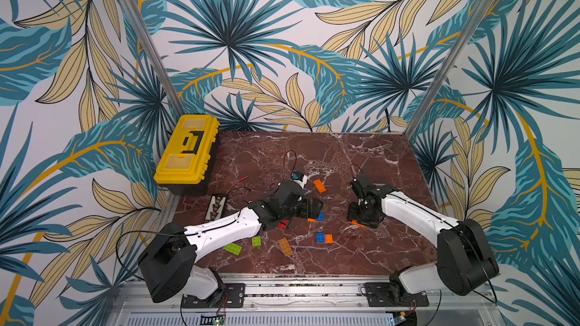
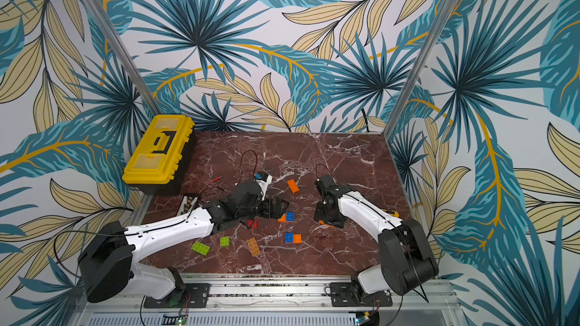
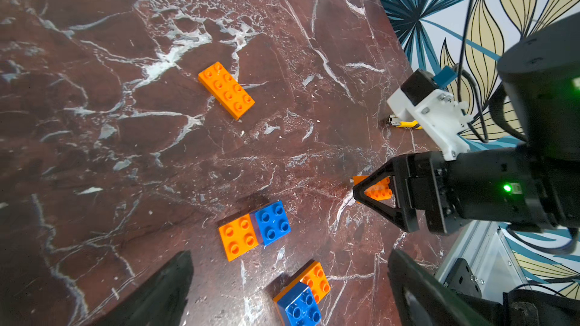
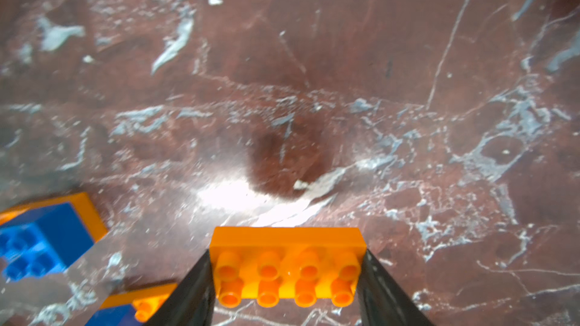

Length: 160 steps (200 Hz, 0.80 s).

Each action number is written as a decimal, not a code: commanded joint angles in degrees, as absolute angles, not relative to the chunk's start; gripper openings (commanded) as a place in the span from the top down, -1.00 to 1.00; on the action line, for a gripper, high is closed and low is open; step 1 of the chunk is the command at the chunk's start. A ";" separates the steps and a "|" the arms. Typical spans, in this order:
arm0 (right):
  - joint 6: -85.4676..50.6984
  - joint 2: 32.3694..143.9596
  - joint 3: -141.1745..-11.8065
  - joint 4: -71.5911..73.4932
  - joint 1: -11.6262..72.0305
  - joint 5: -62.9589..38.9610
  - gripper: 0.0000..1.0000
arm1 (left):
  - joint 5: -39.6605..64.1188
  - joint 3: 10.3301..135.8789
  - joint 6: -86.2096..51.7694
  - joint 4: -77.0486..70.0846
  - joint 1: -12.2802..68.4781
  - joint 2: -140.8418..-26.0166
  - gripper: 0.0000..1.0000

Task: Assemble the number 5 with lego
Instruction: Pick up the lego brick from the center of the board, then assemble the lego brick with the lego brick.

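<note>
My right gripper is shut on a long orange lego brick, its fingers pressed on the brick's two short ends, low over the marble table; in a top view that brick peeks out under the gripper. My left gripper stands wide open over a blue brick stacked on an orange one, touching neither. Another blue brick stacked on an orange one lies nearer the front. Another long orange brick lies further back. A red brick is half hidden under my left arm.
Two lime green bricks and a tan brick lie near the front left. A yellow toolbox stands at the back left, with a studded strip and red wires beside it. A yellow utility knife lies far right.
</note>
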<state>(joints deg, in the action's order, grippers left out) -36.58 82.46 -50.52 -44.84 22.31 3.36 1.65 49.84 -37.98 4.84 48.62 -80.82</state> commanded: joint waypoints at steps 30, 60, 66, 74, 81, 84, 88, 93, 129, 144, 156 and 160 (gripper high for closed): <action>-37.30 81.44 -52.34 -48.99 29.00 3.57 -0.11 | 0.27 42.13 -41.81 1.50 46.05 -73.95 -0.99; -38.09 81.34 -54.22 -49.11 33.48 3.68 -0.11 | 0.47 38.52 -42.93 1.22 45.32 -70.76 -1.00; -38.14 81.52 -54.64 -49.32 34.28 3.54 -0.11 | 0.44 37.89 -43.25 1.23 45.28 -70.18 -0.99; -38.11 81.62 -55.16 -49.27 35.39 3.45 -0.11 | 0.22 37.08 -43.78 1.38 45.18 -69.57 -1.00; -38.12 81.74 -55.66 -49.26 36.51 3.36 -0.11 | 0.16 36.39 -44.26 1.56 45.11 -68.98 -0.99; -38.21 81.83 -55.84 -49.16 36.89 3.39 -0.11 | 0.15 36.20 -44.47 1.62 45.09 -68.80 -0.99; -38.27 81.83 -56.10 -49.18 37.38 3.36 -0.11 | 0.17 35.90 -44.64 1.67 45.12 -68.53 -0.99; -38.31 81.96 -56.36 -49.03 38.11 3.30 -0.11 | 0.25 35.54 -44.81 1.77 45.09 -68.24 -0.99; -39.40 83.83 -58.06 -48.34 42.34 2.72 -0.11 | 0.77 35.02 -46.03 4.93 45.09 -67.27 -1.00; -40.14 84.75 -58.36 -48.22 44.03 2.80 -0.11 | 1.31 34.73 -46.54 5.36 45.09 -67.17 -1.00; -40.82 85.32 -58.46 -47.98 45.18 2.77 -0.11 | 1.91 34.25 -47.05 5.14 45.09 -67.16 -1.00; -40.96 85.54 -58.54 -47.96 45.59 2.88 -0.11 | 2.16 34.04 -47.17 5.01 45.09 -67.17 -1.00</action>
<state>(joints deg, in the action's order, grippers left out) -38.96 83.79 -57.74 -47.35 43.57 2.94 1.10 35.62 -45.71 3.86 45.36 -68.03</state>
